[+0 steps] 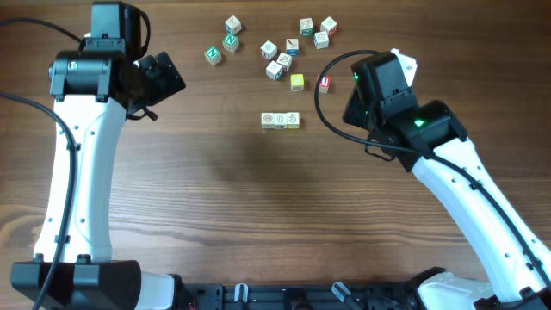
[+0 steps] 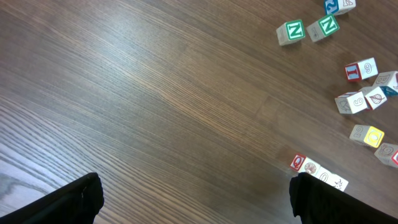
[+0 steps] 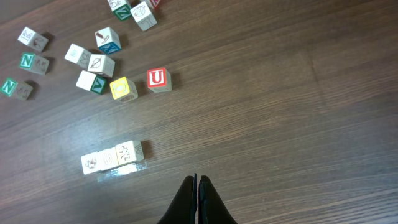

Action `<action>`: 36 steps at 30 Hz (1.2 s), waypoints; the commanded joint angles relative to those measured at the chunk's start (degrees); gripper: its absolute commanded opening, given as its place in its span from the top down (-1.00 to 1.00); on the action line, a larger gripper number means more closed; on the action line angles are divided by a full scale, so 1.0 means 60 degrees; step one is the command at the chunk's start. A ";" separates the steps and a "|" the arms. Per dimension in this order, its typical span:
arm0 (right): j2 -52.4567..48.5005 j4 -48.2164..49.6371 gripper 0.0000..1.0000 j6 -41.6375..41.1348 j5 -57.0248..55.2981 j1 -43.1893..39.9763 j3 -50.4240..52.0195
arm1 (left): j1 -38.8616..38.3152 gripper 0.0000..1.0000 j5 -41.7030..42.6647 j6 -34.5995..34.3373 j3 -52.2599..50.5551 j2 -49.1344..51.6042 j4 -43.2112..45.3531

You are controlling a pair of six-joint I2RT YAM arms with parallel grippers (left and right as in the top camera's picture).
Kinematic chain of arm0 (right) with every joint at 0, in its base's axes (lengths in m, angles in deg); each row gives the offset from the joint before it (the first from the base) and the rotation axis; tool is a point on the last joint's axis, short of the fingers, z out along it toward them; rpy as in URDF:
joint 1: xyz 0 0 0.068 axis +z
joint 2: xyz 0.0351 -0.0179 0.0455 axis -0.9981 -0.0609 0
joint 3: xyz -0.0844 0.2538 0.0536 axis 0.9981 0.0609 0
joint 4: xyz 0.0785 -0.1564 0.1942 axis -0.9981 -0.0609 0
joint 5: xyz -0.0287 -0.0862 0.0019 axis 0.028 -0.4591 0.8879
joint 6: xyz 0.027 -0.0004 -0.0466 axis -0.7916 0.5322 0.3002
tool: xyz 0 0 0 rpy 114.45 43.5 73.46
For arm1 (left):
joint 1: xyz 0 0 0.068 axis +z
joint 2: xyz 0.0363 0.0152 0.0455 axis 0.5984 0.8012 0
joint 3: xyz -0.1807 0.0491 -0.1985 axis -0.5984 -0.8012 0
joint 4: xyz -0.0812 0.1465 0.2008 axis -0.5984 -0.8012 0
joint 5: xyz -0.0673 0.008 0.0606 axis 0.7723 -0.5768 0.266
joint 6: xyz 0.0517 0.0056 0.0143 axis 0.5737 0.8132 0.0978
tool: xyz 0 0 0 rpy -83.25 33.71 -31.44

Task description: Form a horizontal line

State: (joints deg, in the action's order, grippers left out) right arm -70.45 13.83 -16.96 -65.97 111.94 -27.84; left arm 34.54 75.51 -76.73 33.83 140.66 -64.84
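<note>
- Our right gripper [image 3: 198,184] is clenched: in its wrist view the two dark fingers meet tip to tip with nothing between them.
- Our left gripper [image 2: 196,186] is released. Its fingers stand wide apart at the two lower corners of its wrist view, with only bare wood between them.
- The horizontal line [image 1: 281,120] lies flat on the table [image 1: 258,215], between the two arms and nearer the right one. It is three small pale cubes touching side to side, running left to right in the overhead view.
- The cube at its right end in the overhead view looks pale like the other two, and all three show faint pictures we cannot read.
- From the right wrist, the row sits ahead and to the left of the closed fingertips, clearly apart from them.
- From the left wrist, the row shows at the lower right. Its near side is partly hidden by the right-hand finger, and we cannot tell whether they touch.
- Just beyond the row, and apart from it, sit a yellow cube [image 1: 297,82] and a red U cube [image 3: 158,79], near each other but separate.
- Farther out the loose cubes [image 1: 277,60] are scattered, some touching in a small cluster.
- Two green N cubes [image 2: 290,31] lie close together at the left edge of that scatter.
</note>
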 commanded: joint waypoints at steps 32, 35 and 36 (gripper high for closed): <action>0.0109 -0.0459 0.91 0.0029 -0.0215 0.0015 -0.0018 | -0.0153 -1.00 -0.0495 -0.0022 -0.0018 -0.1147 -0.0637; 0.0109 -0.0517 0.91 0.0025 -0.0211 0.0015 -0.0018 | -0.0306 -1.00 -0.0495 -0.0022 -0.0018 -0.1730 -0.0616; 0.0109 -0.0517 0.91 0.0022 -0.0211 0.0015 -0.0018 | -0.0368 -1.00 -0.0499 -0.0022 -0.0022 -0.1923 -0.0619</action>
State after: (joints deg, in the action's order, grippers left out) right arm -70.45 11.04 -16.96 -66.26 111.94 -27.84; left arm 33.55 73.50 -76.73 33.77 134.23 -68.77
